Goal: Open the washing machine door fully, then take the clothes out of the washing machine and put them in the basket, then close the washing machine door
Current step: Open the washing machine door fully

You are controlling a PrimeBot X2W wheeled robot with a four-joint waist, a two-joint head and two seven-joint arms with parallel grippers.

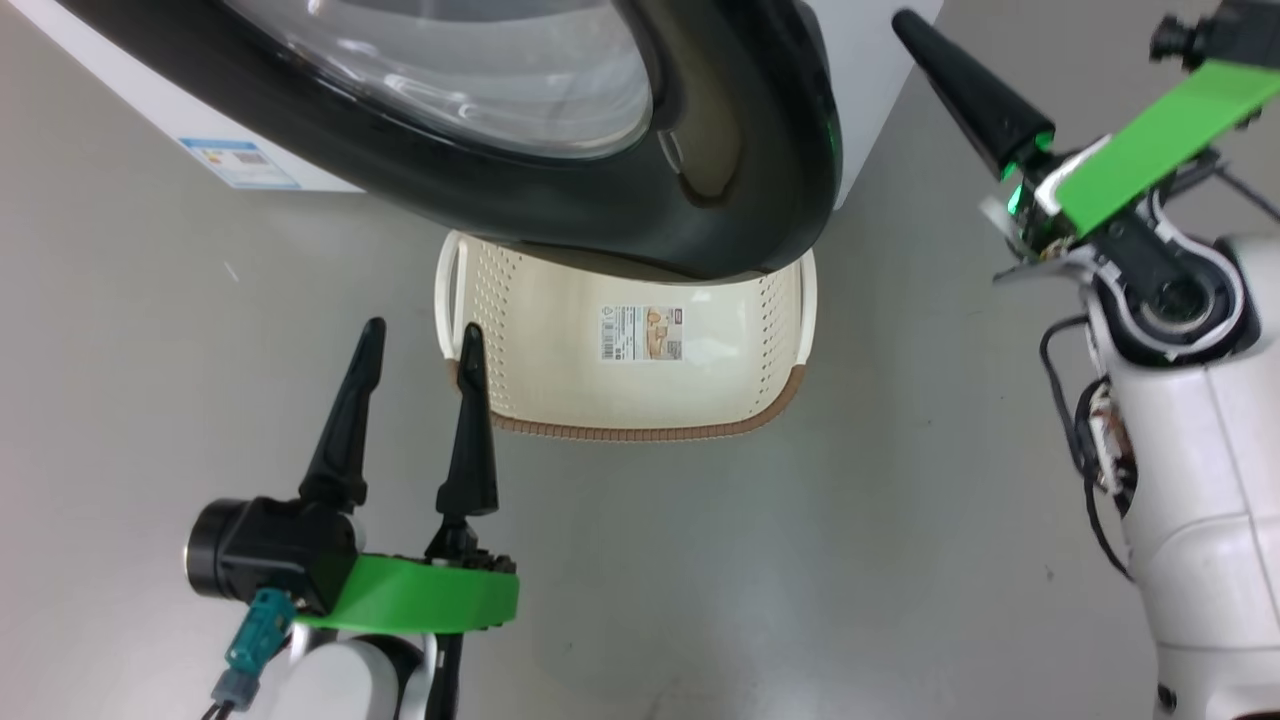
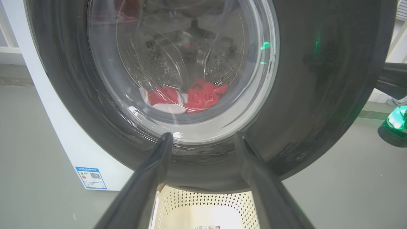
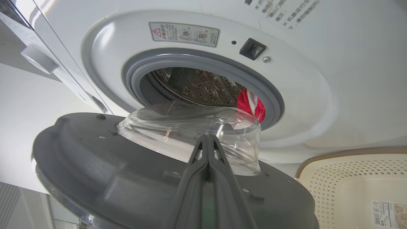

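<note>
The washing machine door (image 1: 640,200), glossy black with a clear bowl window, stands partly open over the basket (image 1: 630,390). In the right wrist view its grey inner face (image 3: 111,178) swings away from the washing machine (image 3: 302,105), and red clothes (image 3: 251,106) lie at the drum's mouth. Through the glass in the left wrist view the clothes (image 2: 190,97) show red and white. My left gripper (image 1: 422,330) is open and holds nothing, in front of the door's outer face (image 2: 318,95). My right gripper (image 1: 905,22) is shut and holds nothing, its tips (image 3: 206,140) by the glass bowl (image 3: 190,133).
Grey floor (image 1: 700,560) spreads around the basket. A blue label (image 2: 92,178) sits low on the washer's white side. The basket's brown rim (image 3: 343,154) lies just under the drum opening. The right arm's white body (image 1: 1200,480) fills the head view's right edge.
</note>
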